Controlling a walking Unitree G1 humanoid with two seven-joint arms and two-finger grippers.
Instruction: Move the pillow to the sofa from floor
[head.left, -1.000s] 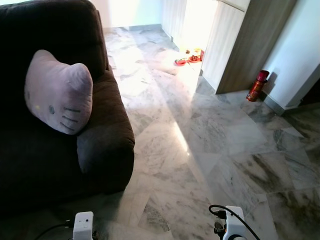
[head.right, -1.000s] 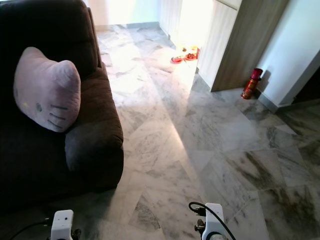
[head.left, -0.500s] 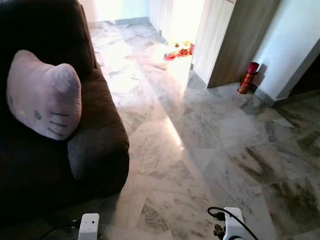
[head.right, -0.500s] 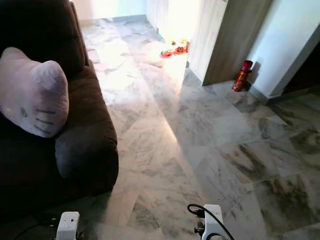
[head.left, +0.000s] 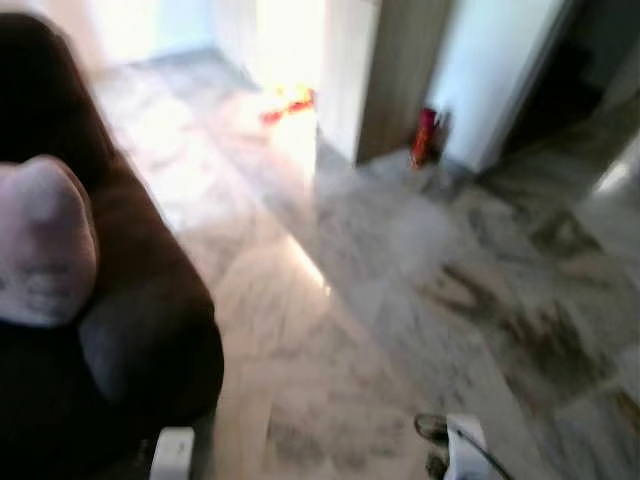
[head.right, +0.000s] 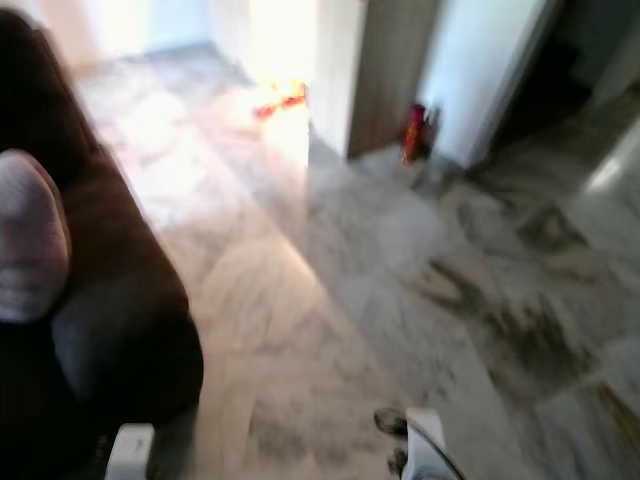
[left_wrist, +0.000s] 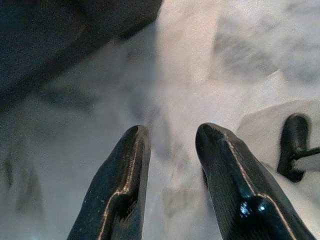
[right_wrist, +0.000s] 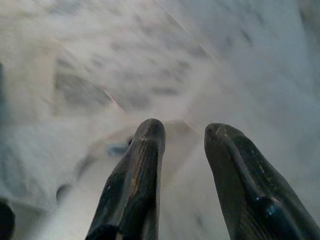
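A grey-veined marble floor (head.left: 400, 300) runs through the blurred scene, with a bright patch of sunlight (head.left: 290, 150) near its far edge. A wooden cabinet (head.left: 385, 70) stands at the far side. A red canister (head.left: 424, 138) sits on the floor just beside its corner, against a white wall (head.left: 490, 70). Small red and orange objects (head.left: 285, 100) lie in the sunlit patch.

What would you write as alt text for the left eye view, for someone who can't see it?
Blurred view of a pale pillow resting on a dark brown sofa at the left, with grey marble floor stretching to the right. A red canister stands by a wooden panel at the back.
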